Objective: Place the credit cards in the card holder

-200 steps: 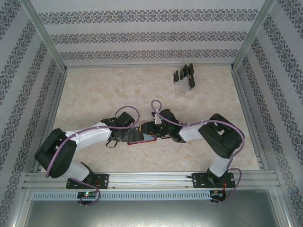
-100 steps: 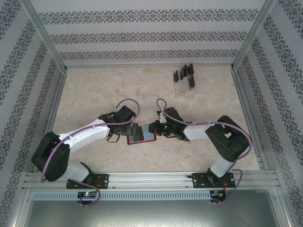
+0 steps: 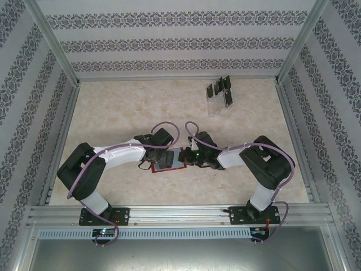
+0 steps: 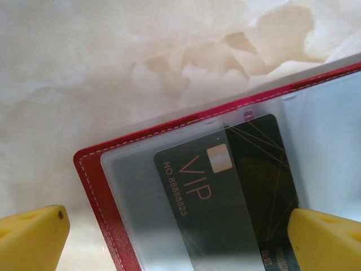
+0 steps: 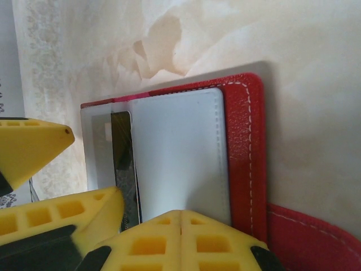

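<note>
A table [image 3: 113,113] with a pale, marble-patterned top is seen, framed along its edges by aluminium rails [image 3: 169,210]. A red card holder [image 3: 171,164] is laid open and flat on the top, roughly midway between the left and right edges and closer to the near edge than to the far one. Its stitched red border and pale grey inner panel are turned upward, and a black card [image 4: 225,192] is tucked under its clear pocket. A clear plastic rack [image 3: 216,107] is stood near the far right corner, well apart from the card holder, with several dark cards [image 3: 221,87] held upright in its slots.
</note>
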Motion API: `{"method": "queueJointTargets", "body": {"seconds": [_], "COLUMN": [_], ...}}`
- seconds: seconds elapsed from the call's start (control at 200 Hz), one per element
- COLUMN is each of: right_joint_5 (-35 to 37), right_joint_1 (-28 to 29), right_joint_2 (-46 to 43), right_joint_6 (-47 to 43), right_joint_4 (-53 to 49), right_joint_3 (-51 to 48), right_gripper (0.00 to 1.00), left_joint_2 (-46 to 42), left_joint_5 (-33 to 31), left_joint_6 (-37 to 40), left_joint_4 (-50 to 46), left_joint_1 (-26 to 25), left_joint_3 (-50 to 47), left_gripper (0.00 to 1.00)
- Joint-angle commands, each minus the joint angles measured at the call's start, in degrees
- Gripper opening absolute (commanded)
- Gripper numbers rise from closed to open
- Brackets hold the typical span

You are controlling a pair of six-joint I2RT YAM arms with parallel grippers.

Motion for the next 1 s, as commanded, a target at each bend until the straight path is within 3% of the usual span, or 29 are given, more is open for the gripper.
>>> {"method": "queueJointTargets", "body": {"seconds": [0.0,0.645,0.994], "right_joint_5": [1.9,2.4,2.5], "right_joint_1": [-0.5,-0.9,-0.9], "right_joint_2": [1.5,2.0,2.1], "right_joint_6": [-0.3,0.3,0.2], "right_joint_4": [0.1,0.1,0.0], "right_joint_3": [-1.3,-1.6,-1.4], "right_gripper": [0.0,0.0,0.0], "left_joint_2": [0.6,-5.6,-1.1], "left_joint_5": [-1.1,-4.3,-2.0], "left_joint_6": [-0.5,-0.6,0.4], "left_joint_4": [0.7,-3.3,0.4], "left_joint_1": [-0.5,0.5,0.4], "left_joint_3": [0.7,-3.1,1.2], "left_gripper": [1.0,1.0,1.0]}}
